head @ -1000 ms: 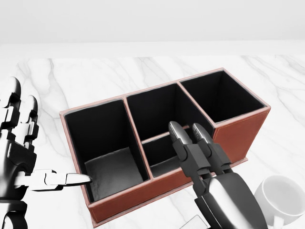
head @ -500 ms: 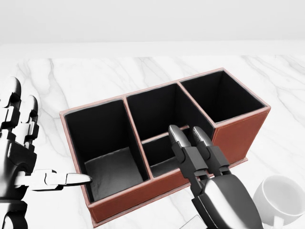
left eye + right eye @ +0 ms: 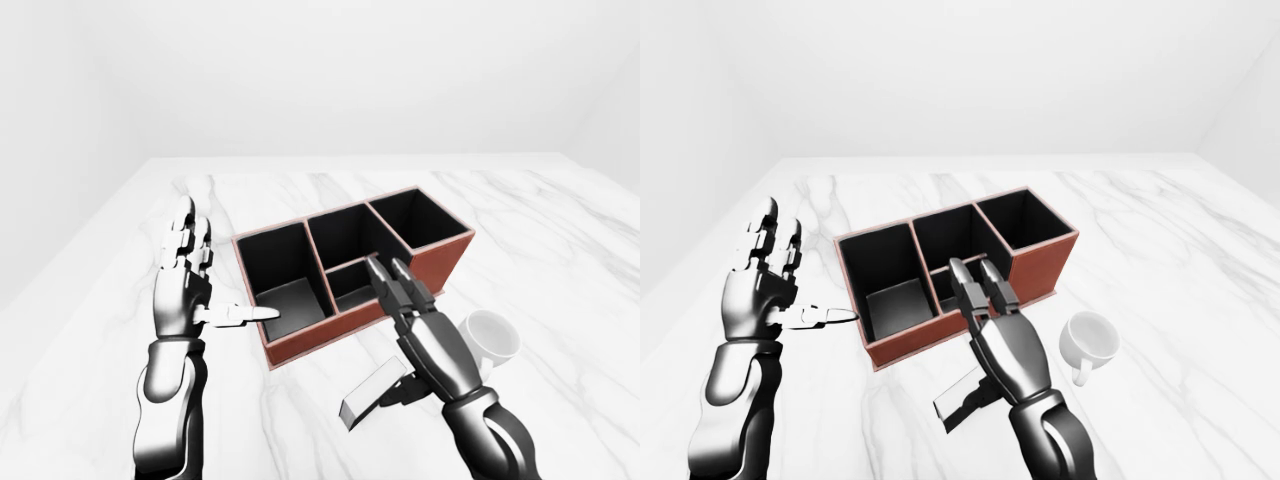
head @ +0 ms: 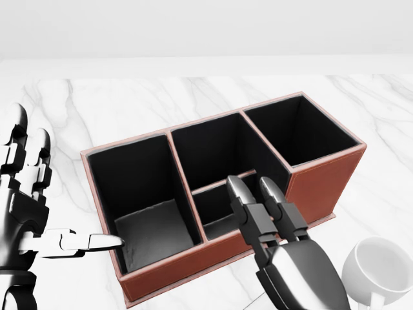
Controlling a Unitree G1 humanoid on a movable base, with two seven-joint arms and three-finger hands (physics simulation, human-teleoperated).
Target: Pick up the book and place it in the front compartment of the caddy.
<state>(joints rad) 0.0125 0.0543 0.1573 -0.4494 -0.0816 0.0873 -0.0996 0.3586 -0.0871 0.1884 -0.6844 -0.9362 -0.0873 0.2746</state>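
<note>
- The caddy (image 3: 350, 275), a reddish-brown box with black lining, sits skewed on the white marble table (image 3: 560, 220), its right end higher in the eye views.
- It has a large compartment at the left, another at the right, and a middle section split by a low divider into an upper and a lower pocket; all look empty.
- The right hand (image 3: 1005, 345) comes in from the bottom of the views, its two long fingers (image 4: 242, 197) stretched straight over the caddy's lower wall, tips reaching above the small lower middle pocket.
- The book (image 3: 372, 392), a pale flat slab, lies flat on the table under that palm, its long edge toward the lower left of the left-eye view.
- The right hand does not hold the book yet; it is still coming down toward it.
- In the head view the book barely shows, a pale sliver at the bottom edge beside the wrist.
- The left hand (image 3: 185, 290) stands upright just left of the caddy, fingers spread and holding nothing.
- Its thumb (image 4: 90, 243) points sideways toward the caddy's left wall, the tip right at the rim of the left compartment.
- A white mug (image 3: 1090, 340) stands on the table to the right of the right hand, near the caddy's lower right corner, touching neither.
</note>
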